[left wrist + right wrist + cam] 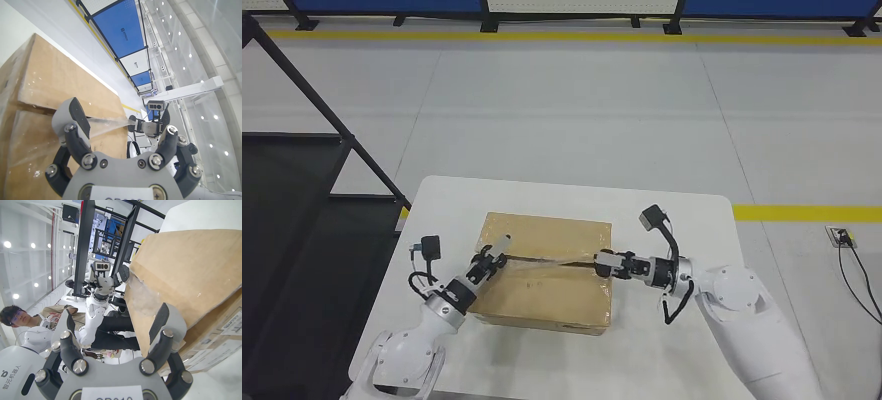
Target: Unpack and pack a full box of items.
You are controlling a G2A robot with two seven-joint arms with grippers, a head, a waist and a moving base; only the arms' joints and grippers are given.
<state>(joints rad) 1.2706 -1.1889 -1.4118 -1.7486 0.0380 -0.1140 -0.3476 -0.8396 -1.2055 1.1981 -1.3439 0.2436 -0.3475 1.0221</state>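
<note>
The box (pixel 542 275) is shut, so whatever lies inside is hidden. In the left wrist view part of it runs off the picture's edge, and in the right wrist view the label (pixel 230 325) on its side is cut off likewise. The clear tape strip (pixel 107 123) vanishes behind a finger (pixel 79 117) of the left claw (pixel 121 109), so its end is unseen. From above, the tabletop (pixel 632 350) is cut off at its near edge.

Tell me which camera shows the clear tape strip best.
Left wrist view: the tape strip stretches taut over the box between the left gripper and right gripper. Top view gives a thin line; right wrist view, a crumpled translucent patch.
</note>
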